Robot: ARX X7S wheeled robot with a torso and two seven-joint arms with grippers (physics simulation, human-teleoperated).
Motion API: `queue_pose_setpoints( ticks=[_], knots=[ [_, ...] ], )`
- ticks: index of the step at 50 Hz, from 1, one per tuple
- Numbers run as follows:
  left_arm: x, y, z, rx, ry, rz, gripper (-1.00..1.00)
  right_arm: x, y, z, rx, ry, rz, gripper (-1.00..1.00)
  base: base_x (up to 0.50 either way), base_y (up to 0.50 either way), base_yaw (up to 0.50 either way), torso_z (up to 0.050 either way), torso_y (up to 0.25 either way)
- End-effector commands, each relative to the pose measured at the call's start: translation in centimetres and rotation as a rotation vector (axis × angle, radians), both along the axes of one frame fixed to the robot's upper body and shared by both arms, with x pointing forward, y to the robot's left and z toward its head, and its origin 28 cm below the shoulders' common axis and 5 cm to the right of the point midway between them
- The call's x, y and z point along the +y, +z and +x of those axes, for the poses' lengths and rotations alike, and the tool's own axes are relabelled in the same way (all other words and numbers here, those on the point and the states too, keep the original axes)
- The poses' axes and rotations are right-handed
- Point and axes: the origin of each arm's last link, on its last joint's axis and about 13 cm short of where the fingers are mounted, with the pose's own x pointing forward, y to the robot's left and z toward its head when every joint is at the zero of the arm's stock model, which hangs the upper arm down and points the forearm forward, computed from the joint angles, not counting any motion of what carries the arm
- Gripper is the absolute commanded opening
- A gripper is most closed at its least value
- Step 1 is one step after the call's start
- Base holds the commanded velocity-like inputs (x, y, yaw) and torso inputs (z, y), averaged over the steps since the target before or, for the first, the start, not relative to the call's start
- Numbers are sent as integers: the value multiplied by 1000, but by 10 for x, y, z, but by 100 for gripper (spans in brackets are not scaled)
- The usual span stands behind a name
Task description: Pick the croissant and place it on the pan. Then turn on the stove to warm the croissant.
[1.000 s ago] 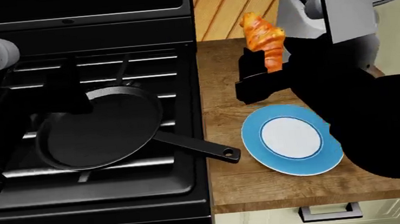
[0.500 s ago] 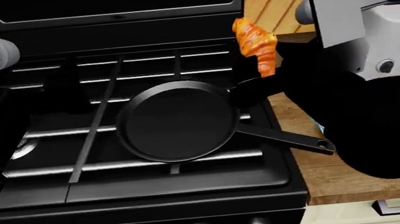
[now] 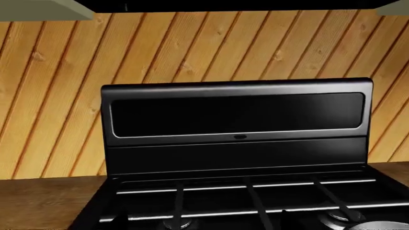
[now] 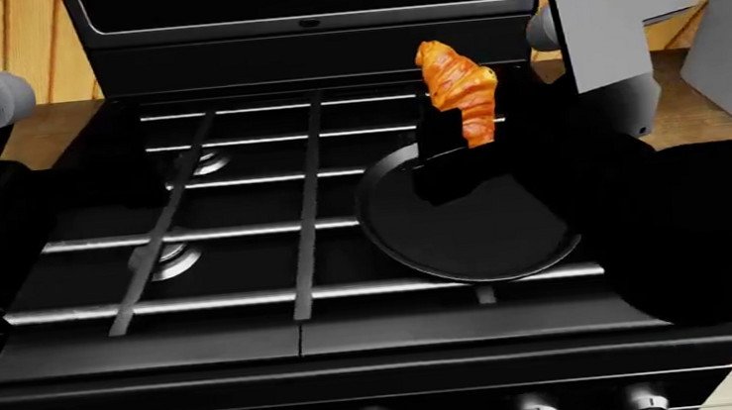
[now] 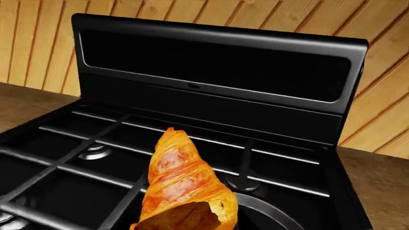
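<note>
My right gripper [image 4: 449, 163] clamped on croissant [image 4: 459, 92], upright, now above far rim of pan [image 4: 467, 226] instead of beside it over counter; view swung over stove [image 4: 213, 278]. Carry nearly done, release into pan next. Left gripper visible at left edge
</note>
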Motion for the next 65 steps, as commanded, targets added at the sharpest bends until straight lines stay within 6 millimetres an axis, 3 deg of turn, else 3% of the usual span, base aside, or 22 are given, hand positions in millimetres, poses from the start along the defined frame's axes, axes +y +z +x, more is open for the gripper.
queue_pose_setpoints(
  ticks=[1, 18, 33, 65],
  knots=[
    [0, 0, 0, 1, 0, 2, 100, -1, -1, 3, 0, -5, -2, -100, 0, 500, 0, 0, 0],
    [0, 0, 0, -12, 13, -22, 100, 1, -3, 36, 207, 8, -30, -100, 0, 0, 0, 0, 0],
    [0, 0, 0, -8, 22, -40, 100, -2, 3, 54, 266, -64, -52, -100, 0, 0, 0, 0, 1],
    [0, 0, 0, -3, 28, -41, 100, -11, -11, 61, 389, -144, -53, -100, 0, 0, 0, 0, 0]
  ],
)
